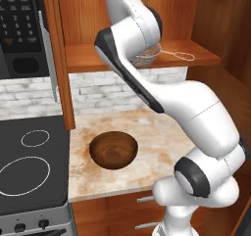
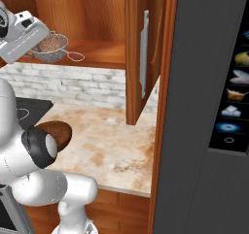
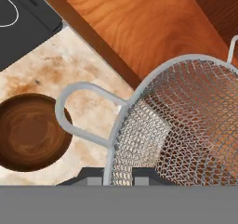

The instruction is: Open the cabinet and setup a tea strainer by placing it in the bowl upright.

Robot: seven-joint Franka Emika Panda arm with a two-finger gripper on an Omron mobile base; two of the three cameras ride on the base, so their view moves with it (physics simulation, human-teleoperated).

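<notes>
The tea strainer (image 3: 186, 121) filled the right half of the hand view, its mesh wall rising from between the two finger tips at the bottom edge, so the gripper (image 3: 118, 174) was closed on the strainer's rim. In the left base view the strainer (image 1: 147, 56) sat upper centre, half hidden behind the arm, at the level of the shelf of the open cabinet (image 1: 147, 14), its wire handle reaching right over the shelf board. Whether the basket touched the shelf or hung just above it could not be told. In the right base view it showed at the upper left beside the white hand.

The bowl (image 1: 113, 150) stood empty on the marbled counter (image 1: 157, 142), lower centre-left of the left base view, well below the strainer; in the hand view it lay at the lower left, beyond the shelf's front edge.

The step in hand appeared to be lifting the strainer out of the cabinet. Done well, it would come clear of the shelf lip first, then travel out and down without snagging the handle on the door or the board. The pinch on thin mesh looked slight, so slow motion would suit. Over the bowl the basket should be kept mouth-up and lowered to the bottom before release, so that it would not tip.
</notes>
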